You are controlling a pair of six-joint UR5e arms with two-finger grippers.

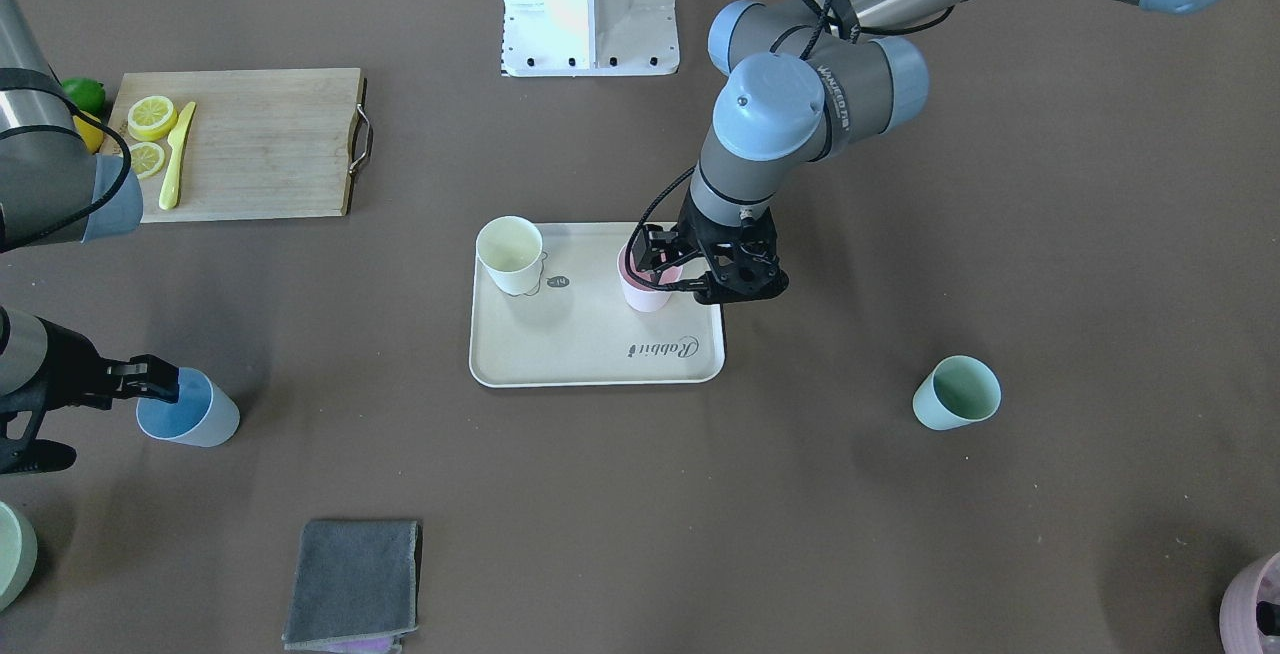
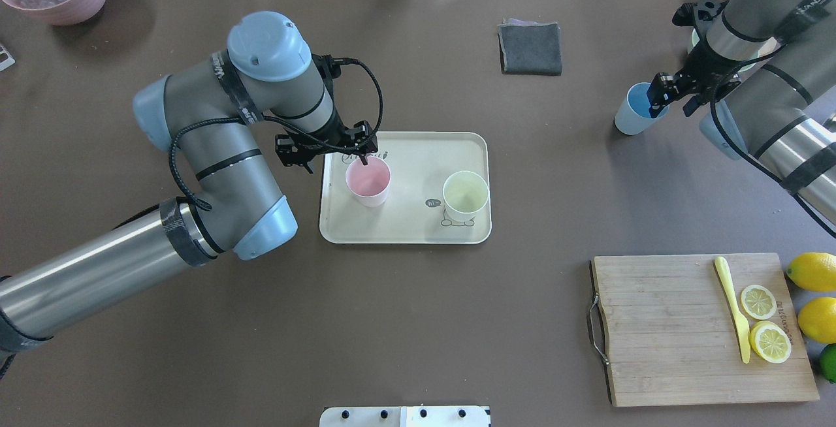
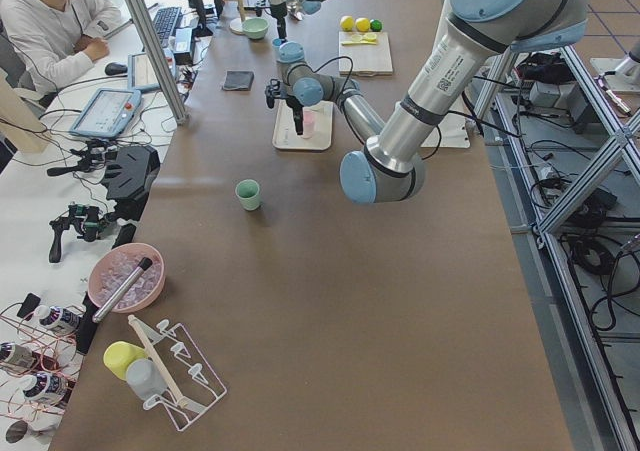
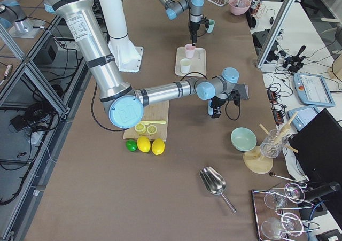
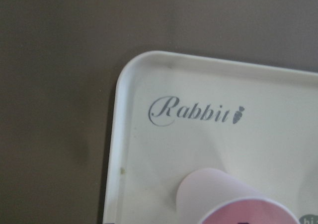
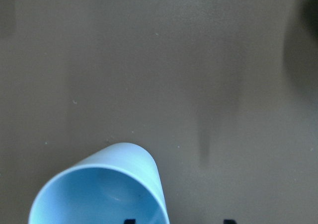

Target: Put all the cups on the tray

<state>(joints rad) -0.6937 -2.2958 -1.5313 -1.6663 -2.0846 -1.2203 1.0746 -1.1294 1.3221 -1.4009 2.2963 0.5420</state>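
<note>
You have the pink cup [image 2: 368, 182] and yellow cup [image 2: 465, 195] upright on the tray [image 2: 405, 234]; blue cup [image 2: 632, 117] and green cup [image 1: 955, 394] stand off it. Left gripper [image 1: 678, 282]: jaws apart astride the pink cup's rim; right gripper [image 2: 673, 102]: likewise astride the blue cup's.

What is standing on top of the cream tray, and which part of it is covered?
The pale yellow cup and the pink cup stand on the tray. The yellow cup covers most of the bear drawing; the tray floor under both cups is hidden.
</note>
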